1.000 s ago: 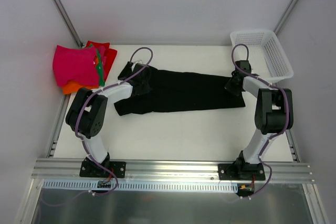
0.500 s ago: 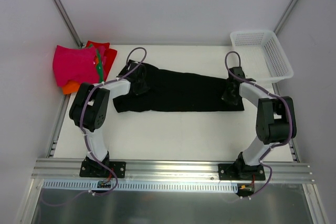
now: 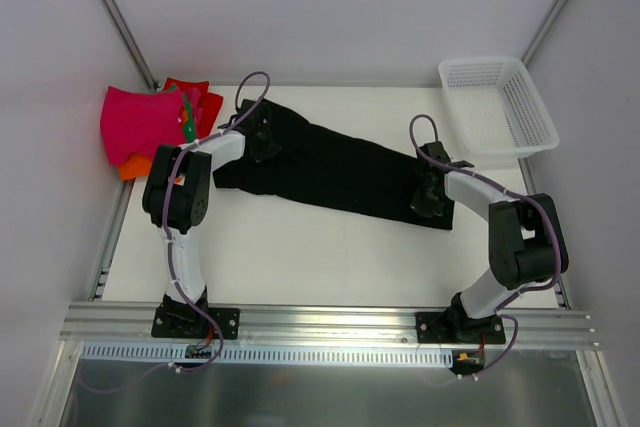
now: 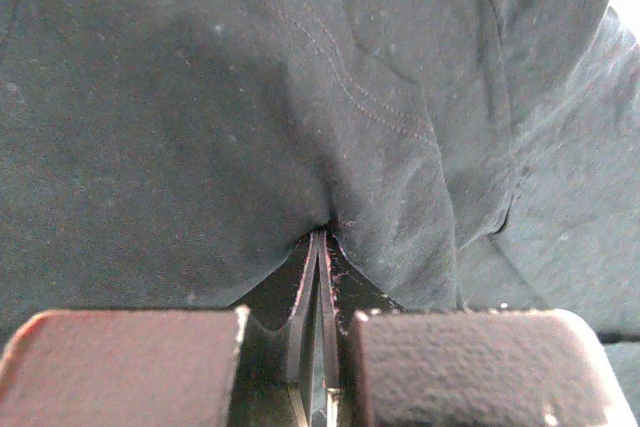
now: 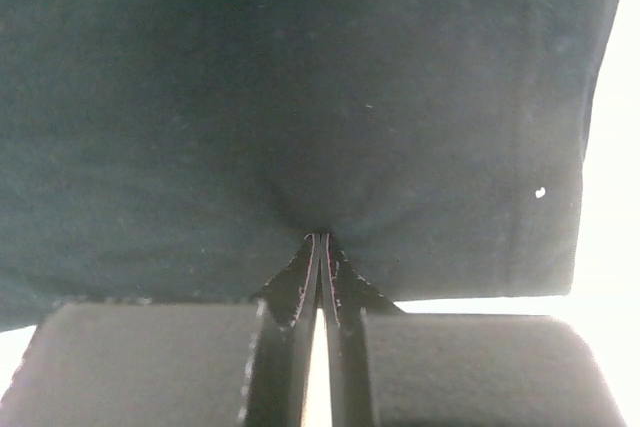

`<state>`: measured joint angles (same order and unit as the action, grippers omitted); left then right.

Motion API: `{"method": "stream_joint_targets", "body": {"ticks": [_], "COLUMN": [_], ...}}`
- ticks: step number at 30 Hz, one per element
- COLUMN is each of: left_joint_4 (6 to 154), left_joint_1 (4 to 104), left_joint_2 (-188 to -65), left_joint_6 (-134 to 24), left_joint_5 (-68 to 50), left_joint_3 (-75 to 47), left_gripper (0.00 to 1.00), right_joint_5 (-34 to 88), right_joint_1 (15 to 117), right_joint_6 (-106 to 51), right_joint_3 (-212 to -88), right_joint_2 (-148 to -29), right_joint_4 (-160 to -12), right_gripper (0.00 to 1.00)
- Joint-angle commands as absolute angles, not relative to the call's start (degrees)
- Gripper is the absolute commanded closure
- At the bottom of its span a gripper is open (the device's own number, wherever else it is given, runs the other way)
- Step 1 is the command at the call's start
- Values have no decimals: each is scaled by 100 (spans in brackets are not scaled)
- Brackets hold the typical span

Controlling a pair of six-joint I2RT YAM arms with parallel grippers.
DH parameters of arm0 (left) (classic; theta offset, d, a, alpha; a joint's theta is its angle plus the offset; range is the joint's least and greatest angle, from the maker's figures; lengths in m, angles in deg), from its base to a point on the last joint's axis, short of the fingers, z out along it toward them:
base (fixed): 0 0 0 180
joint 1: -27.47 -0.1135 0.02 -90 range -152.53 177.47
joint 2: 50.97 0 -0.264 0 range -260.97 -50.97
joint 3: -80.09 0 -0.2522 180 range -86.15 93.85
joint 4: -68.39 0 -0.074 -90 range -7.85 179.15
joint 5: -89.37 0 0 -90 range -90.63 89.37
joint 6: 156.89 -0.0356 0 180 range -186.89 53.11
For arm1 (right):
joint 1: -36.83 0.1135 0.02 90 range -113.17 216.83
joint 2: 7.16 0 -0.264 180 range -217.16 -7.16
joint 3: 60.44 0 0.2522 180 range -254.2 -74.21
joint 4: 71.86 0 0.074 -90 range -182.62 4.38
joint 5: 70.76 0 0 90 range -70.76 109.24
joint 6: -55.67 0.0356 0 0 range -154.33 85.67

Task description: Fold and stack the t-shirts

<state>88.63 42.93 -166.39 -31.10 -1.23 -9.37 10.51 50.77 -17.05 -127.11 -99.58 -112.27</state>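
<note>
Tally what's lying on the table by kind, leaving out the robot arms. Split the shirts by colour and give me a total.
black t-shirt: 1
pink shirt: 1
orange shirt: 1
red shirt: 1
green shirt, only an edge showing: 1
white basket: 1
Total: 6

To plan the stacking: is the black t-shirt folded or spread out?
Partly folded: the black t-shirt lies as one long narrow band, its ends pinched by left gripper and right gripper.
</note>
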Motion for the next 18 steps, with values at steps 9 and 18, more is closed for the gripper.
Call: {"method": "stream_joint_targets", "body": {"ticks": [9, 18], "left_joint_4": [9393, 9648], "left_joint_1": [4039, 4030], "left_joint_2": [-17577, -18833], "left_joint_6": [-3701, -3587], "left_joint_5": [-1187, -2609], "left_joint_3": [1059, 2782], "left_gripper": [100, 100], "right_joint_5": [1695, 2109], "right_joint_1": [6240, 8013], "right_joint_6": [-1368, -753], "right_joint_3": [-11912, -11464], "right_joint_2": [-9224, -8846], "right_joint_4": [-11305, -11032], "right_gripper": [100, 99]}}
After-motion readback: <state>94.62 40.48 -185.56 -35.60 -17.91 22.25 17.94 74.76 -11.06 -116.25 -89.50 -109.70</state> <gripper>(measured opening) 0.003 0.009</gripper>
